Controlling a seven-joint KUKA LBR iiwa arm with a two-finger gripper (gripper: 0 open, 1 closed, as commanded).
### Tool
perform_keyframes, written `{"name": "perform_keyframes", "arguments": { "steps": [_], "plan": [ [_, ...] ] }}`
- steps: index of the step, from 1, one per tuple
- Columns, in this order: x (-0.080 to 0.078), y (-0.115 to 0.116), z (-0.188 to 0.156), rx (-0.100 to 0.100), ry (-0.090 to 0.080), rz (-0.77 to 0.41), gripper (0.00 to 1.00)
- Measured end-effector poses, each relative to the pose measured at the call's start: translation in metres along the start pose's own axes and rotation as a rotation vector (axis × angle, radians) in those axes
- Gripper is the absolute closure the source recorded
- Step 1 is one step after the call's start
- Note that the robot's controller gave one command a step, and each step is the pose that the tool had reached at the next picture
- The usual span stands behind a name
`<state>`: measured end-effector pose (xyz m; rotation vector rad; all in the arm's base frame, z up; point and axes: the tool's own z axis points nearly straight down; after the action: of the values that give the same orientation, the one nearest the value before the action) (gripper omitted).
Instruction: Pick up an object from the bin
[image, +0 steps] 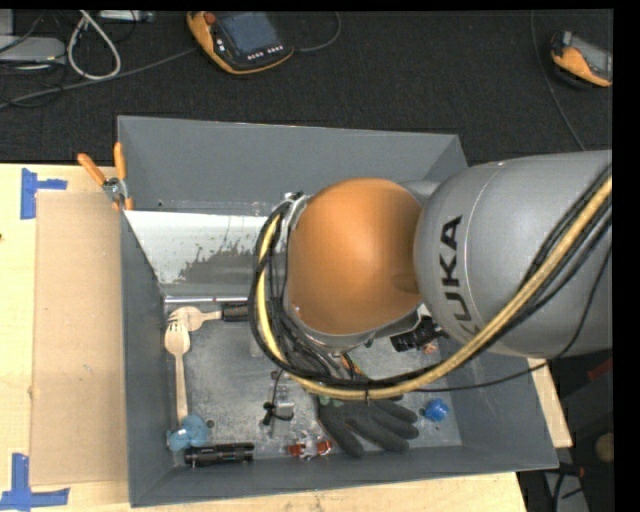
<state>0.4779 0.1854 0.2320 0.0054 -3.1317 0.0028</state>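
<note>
**Arm over bin centre; jaws obscured**

The state of the jaws cannot be told beneath the orange wrist cover (350, 255). In the bin (145, 400), a black glove (372, 425) is recorded nearest, lower centre, and a wooden spoon (178, 345) at left.

- One grey metal bin (143, 380).
- Two pale spoon-like utensils at the left: a cream long-handled spoon (178, 345), and a pale wooden fork (203, 318) just beyond its bowl, lying crosswise.
- Two small blue pieces: a light-blue lump (187, 436) in the near left corner and a rounder blue knob (434, 410) at the right.
- One black marker-shaped stick (218, 455) along the near wall.
- One black ribbed rubbery piece (372, 425), possibly a glove, near the middle.
- One tiny red-and-white scrap (310, 449), too small to tell its kind.
</note>
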Motion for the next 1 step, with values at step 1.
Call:
{"name": "perform_keyframes", "arguments": {
  "steps": [1],
  "plan": [
    [-0.0020, -0.0013, -0.0041, -0.002, -0.008, 0.005, 0.00]
  ]
}}
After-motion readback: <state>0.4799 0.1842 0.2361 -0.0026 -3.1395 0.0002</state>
